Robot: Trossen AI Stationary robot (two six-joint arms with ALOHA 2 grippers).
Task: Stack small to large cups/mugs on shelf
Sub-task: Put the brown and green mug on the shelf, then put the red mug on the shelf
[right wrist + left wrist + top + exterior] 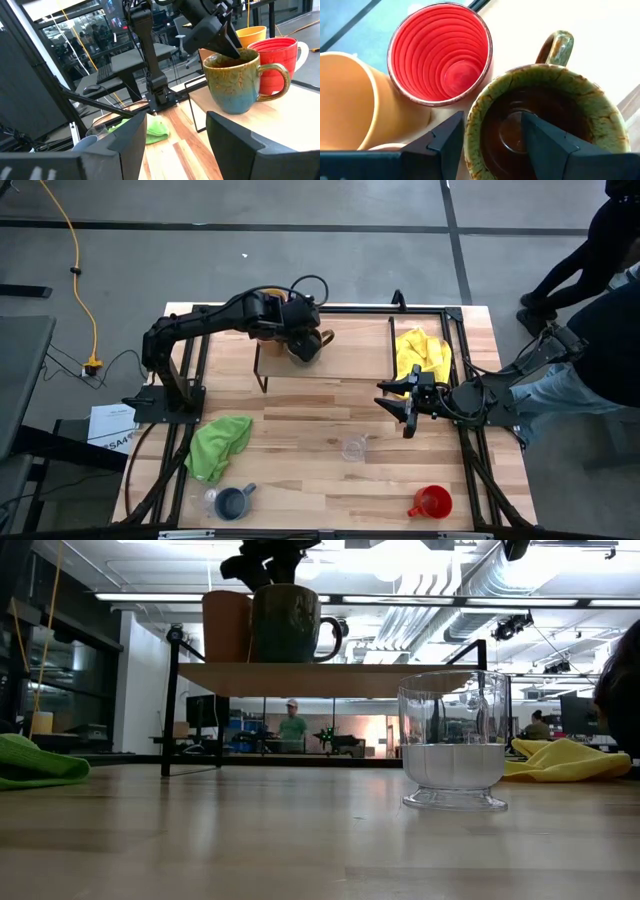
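**Letting go of the brown-green mug on the shelf**

The left gripper (487, 142) hung over the shelf (350, 360), near its left back corner. One finger (545, 145) was inside the brown-green mug (545, 120) and the other was outside its rim, not squeezed tight. I think the mug was just being set down. A good way was to open a bit more and lift straight up, so the mug did not tip or bump the red mug (440, 55) touching it.

The right gripper (408, 405) waited open over the table (300, 480), by the yellow cloth (420, 352).

The mug looked shiny, heavy and speckled, with a round loop handle. The red one had ridges inside. The orange cup (350, 100) was smooth. A clear glass (455, 740), a blue-grey mug (233, 502) and another red mug (431, 502) were on the table, toward its front edge.
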